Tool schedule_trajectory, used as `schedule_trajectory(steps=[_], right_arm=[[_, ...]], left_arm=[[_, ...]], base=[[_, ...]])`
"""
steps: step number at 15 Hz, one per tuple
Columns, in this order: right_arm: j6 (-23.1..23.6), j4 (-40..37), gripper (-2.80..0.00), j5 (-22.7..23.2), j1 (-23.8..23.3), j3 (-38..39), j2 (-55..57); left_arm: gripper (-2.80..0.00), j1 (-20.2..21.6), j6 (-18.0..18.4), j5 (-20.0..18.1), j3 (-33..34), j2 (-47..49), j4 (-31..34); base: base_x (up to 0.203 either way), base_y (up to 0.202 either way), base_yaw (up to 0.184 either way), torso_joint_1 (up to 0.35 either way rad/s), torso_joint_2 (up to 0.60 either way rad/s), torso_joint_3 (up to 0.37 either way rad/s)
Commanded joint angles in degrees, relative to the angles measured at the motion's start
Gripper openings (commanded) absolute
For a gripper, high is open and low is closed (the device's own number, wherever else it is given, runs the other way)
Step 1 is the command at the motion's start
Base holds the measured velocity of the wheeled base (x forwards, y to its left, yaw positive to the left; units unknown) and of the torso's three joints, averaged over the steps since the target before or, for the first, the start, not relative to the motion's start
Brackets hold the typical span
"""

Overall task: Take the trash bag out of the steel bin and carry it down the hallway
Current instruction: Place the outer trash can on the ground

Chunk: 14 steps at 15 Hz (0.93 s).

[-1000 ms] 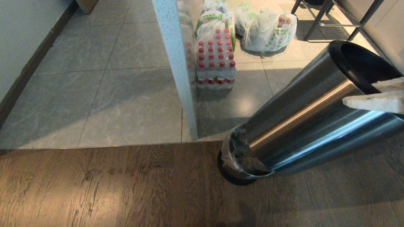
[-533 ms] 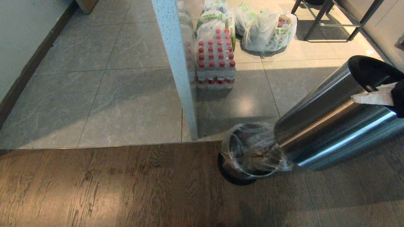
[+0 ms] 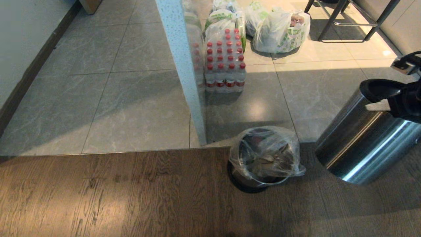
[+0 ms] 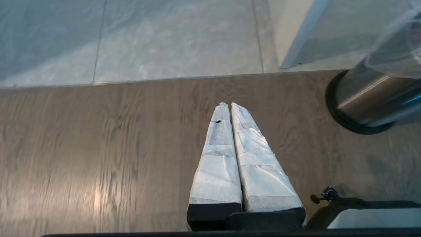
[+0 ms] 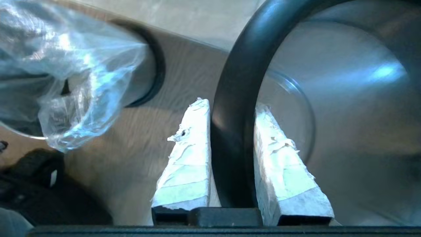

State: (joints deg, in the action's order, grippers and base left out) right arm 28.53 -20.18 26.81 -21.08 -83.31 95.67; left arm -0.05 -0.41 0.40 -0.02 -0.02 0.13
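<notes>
We're holding steel bin (image 3: 361, 148) shell aloft.
R pincer (image 5: 232, 108) clamping its black rim; L pincer (image 4: 229, 107) closed, idle; trash bag (image 3: 268, 153) sitting on base.

Head view high, looking down; wrist views low, close; all share trash bag (image 3: 266, 153), probably.

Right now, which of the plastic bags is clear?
The trash bag lining the pail on the wooden floor; the grocery bags by the bottle pack are white with green print.

Brushed glossy steel bin (image 3: 361, 144), thin clear crinkled plastic trash bag (image 3: 266, 151)
</notes>
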Motion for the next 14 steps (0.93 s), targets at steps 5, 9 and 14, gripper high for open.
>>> schedule_trajectory(steps=[5, 9, 14], right_arm=[[0.0, 1.0, -2.8, 1.4, -1.8, -2.0, 7.9], [0.0, 7.0, -2.8, 2.2, -3.8, -2.7, 15.1], [0.1, 11.6, -2.8, 2.1, -7.2, -6.0, 22.4]], left_arm=[[-2.8, 0.0, 0.0, 0.0, 0.1, 0.0, 0.0], [-2.8, 0.0, 0.0, 0.0, 0.1, 0.0, 0.0], [-2.8, 0.0, 0.0, 0.0, 0.1, 0.0, 0.0]], base=[[0.0, 0.0, 0.0, 0.0, 0.0, 0.0], [0.0, 0.0, 0.0, 0.0, 0.0, 0.0], [0.0, 0.0, 0.0, 0.0, 0.0, 0.0]])
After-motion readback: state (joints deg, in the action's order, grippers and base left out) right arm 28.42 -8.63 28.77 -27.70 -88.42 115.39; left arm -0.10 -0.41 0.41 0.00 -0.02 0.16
